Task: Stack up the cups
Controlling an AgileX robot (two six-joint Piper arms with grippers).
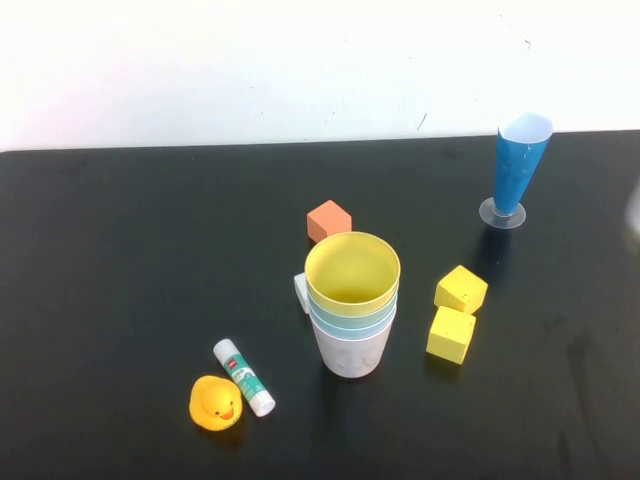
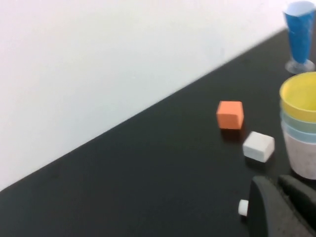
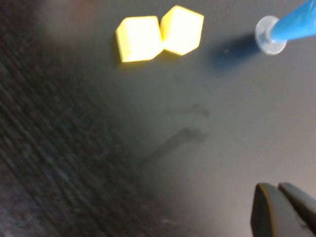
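Note:
The four cups stand nested in one upright stack (image 1: 352, 300) at the table's middle: the yellow cup (image 1: 352, 268) on top, then a pale green band (image 1: 352, 306), a light blue band (image 1: 352, 323) and the pale pink cup (image 1: 352, 352) at the bottom. The stack also shows in the left wrist view (image 2: 301, 123). Neither gripper shows in the high view. My left gripper (image 2: 276, 180) is shut and empty, high above the table. My right gripper (image 3: 278, 186) is shut and empty over bare table, away from the cups.
An orange cube (image 1: 328, 220) and a white cube (image 1: 301, 292) sit behind and left of the stack. Two yellow cubes (image 1: 461, 289) (image 1: 451, 334) lie to its right. A tall blue cone (image 1: 519, 168) stands far right. A glue stick (image 1: 244, 377) and a rubber duck (image 1: 215, 403) lie front left.

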